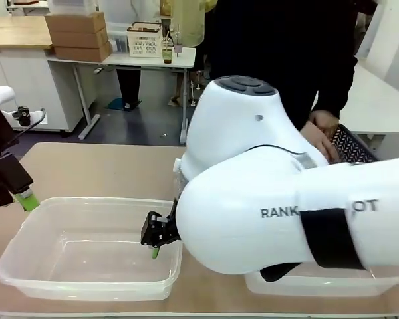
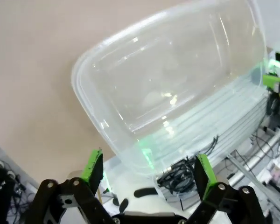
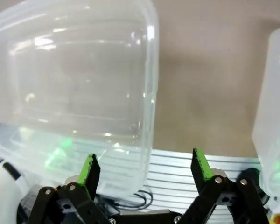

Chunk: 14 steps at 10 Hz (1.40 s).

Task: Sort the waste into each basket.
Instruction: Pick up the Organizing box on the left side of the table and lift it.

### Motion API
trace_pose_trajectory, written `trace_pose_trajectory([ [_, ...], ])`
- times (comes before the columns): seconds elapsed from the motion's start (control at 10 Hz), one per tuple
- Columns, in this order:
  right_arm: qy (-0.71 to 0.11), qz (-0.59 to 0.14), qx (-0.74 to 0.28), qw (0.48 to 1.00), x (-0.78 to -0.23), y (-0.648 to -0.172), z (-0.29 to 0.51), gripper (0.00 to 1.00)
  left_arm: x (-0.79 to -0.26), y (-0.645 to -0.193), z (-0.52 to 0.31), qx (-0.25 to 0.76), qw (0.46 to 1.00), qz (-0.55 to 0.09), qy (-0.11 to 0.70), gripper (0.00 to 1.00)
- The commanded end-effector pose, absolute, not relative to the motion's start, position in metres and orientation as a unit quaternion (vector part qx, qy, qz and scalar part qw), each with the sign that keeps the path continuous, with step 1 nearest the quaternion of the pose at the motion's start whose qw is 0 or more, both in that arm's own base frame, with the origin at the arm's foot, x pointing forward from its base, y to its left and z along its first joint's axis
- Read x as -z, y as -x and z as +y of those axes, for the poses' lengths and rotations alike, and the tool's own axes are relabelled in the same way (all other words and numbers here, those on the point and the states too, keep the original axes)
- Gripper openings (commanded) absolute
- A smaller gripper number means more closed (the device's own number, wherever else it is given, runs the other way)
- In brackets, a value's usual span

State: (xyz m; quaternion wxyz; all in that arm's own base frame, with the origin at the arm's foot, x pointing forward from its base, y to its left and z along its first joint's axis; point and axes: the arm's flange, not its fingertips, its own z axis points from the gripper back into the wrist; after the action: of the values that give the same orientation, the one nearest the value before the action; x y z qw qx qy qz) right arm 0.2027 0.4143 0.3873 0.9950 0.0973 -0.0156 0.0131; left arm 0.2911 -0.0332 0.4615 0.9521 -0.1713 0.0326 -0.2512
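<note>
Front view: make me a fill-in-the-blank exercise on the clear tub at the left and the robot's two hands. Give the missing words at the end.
1. The clear tub is ____ inside.
2. The right hand stands ____, not shut.
3. The left hand grips ____.
4. The pads on both hands are coloured ____.

Missing words: empty; open; nothing; green.

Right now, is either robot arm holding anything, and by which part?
Nothing is held. Both arms' jaws stand open and empty, the left near one end of the see-through rectangular plastic tub, the right near its other end.
</note>
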Motion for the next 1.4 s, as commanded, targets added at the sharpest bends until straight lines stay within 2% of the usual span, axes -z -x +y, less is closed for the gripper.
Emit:
trace_pose_trajectory([
  [0.0, -0.077, 0.011, 0.016, 0.997, -0.377, -0.222, 0.449, 1.00, -0.390, -0.260, -0.057, 0.195, 0.972, 0.017, 0.133, 1.00],
  [0.2, -0.061, 0.015, 0.041, 0.997, -0.374, -0.230, 0.450, 1.00, -0.356, -0.250, -0.062, 0.196, 0.974, 0.053, 0.097, 1.00],
  [0.4, -0.053, 0.008, 0.055, 0.997, -0.375, -0.239, 0.451, 1.00, -0.340, -0.234, -0.052, 0.157, 0.981, 0.089, 0.074, 1.00],
  [0.6, -0.050, 0.008, 0.052, 0.997, -0.374, -0.242, 0.454, 1.00, -0.325, -0.222, -0.031, 0.086, 0.994, 0.073, 0.016, 1.00],
  [0.7, -0.051, 0.012, 0.052, 0.997, -0.373, -0.241, 0.454, 1.00, -0.321, -0.223, -0.021, 0.052, 0.997, 0.052, 0.027, 1.00],
  [0.8, -0.057, 0.011, 0.057, 0.997, -0.372, -0.241, 0.450, 1.00, -0.402, -0.329, -0.051, 0.132, 0.986, 0.090, 0.055, 1.00],
  [1.1, -0.049, 0.018, 0.055, 0.997, -0.373, -0.239, 0.449, 1.00, -0.390, -0.333, -0.038, 0.089, 0.991, 0.089, 0.042, 1.00],
  [1.2, -0.041, 0.010, 0.057, 0.997, -0.375, -0.240, 0.450, 0.53, -0.379, -0.329, -0.037, 0.097, 0.989, 0.099, 0.056, 0.87],
  [1.3, -0.037, 0.017, 0.053, 0.998, -0.375, -0.241, 0.451, 0.40, -0.376, -0.326, -0.036, 0.094, 0.991, 0.080, 0.049, 0.40],
])
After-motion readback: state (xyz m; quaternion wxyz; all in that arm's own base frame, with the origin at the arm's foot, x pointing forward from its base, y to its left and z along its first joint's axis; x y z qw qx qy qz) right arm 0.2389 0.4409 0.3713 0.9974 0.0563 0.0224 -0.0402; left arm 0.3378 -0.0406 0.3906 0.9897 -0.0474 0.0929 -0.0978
